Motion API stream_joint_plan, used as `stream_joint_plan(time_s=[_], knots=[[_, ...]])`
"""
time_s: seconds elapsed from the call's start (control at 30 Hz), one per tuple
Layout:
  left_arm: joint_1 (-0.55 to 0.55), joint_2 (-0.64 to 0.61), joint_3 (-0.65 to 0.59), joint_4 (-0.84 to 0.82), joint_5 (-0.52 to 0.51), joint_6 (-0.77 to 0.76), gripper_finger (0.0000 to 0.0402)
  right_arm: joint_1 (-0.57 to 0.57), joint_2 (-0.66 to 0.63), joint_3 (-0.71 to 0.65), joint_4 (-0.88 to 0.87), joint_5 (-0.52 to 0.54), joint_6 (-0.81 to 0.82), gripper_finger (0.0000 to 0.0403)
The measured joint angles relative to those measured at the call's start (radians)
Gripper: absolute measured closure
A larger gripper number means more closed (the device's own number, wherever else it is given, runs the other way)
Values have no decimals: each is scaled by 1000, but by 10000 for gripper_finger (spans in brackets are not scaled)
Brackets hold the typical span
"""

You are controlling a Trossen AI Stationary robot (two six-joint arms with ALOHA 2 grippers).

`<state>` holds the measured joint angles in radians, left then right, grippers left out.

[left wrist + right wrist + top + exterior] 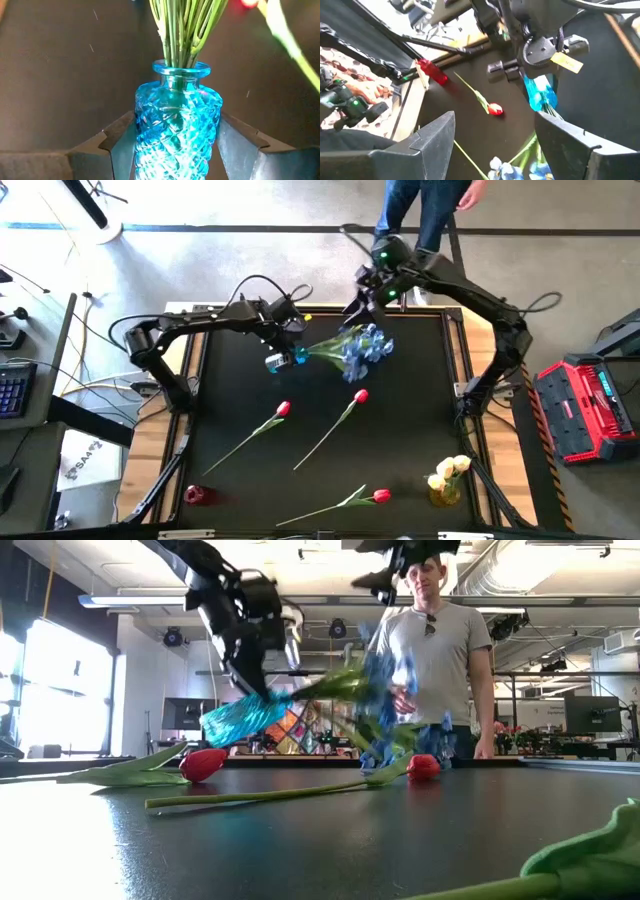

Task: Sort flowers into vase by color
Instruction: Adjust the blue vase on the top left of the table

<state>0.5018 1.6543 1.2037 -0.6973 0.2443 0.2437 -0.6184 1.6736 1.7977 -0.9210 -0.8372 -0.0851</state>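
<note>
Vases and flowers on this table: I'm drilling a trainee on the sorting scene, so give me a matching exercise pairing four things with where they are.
Things:
1. blue vase
2. yellow tulips
3. red vase
4. blue flowers

Places:
A. standing in a vase near the table's front right
B. stems in the held vase, under the right gripper
C. clamped in the left gripper, lifted and tilted
D. empty, near the table's front left

Pairs: 1-C, 2-A, 3-D, 4-B

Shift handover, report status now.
Left gripper shut on blue vase, lifted and tilted, blue flowers inside. Right gripper open beside blooms. Three red tulips on table.
</note>
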Motion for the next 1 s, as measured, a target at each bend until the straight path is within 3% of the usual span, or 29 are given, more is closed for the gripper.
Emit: stream_joint_plan(time_s=[0.2, 0.5, 0.73, 1.0], knots=[[2, -119, -45, 153, 2, -98, 191, -11, -93, 0, 14, 23, 9, 144], [-59, -379, -390, 507, -51, -260, 191, -17, -170, 0, 17, 29, 39, 144], [-144, -527, -653, 807, -192, -313, 191, 45, -178, 0, 38, 36, 98, 144], [-185, -609, -903, 1204, -351, -311, 191, 148, -178, 0, 119, 221, 166, 144]])
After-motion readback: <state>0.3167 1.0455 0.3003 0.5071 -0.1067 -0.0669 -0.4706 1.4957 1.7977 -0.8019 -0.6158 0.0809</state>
